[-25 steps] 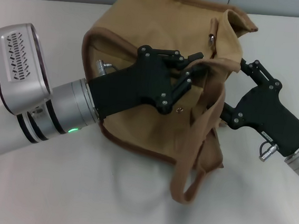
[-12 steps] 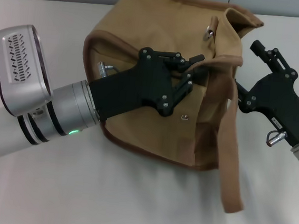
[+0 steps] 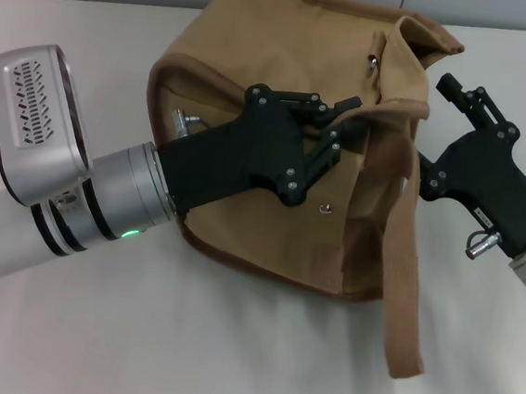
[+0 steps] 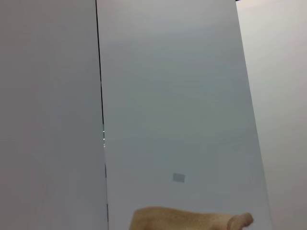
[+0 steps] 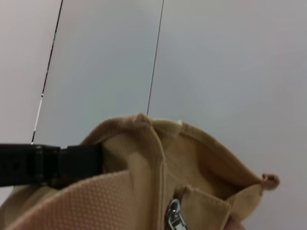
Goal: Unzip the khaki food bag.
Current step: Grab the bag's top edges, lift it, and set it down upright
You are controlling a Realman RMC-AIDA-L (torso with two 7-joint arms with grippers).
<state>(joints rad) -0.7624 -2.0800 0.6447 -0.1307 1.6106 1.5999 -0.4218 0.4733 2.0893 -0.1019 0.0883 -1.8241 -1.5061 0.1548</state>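
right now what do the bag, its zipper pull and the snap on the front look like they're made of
The khaki food bag looks like matte woven canvas: it creases softly and the right wrist view shows a coarse weave. Its zipper pull seems metal, silvery and glinting. The snap is a small shiny stud, probably metal too.

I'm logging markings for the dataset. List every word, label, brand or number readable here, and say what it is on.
None can be read.
The khaki food bag shows no print or tag.
Neither the left gripper nor the right gripper shows any legible lettering.
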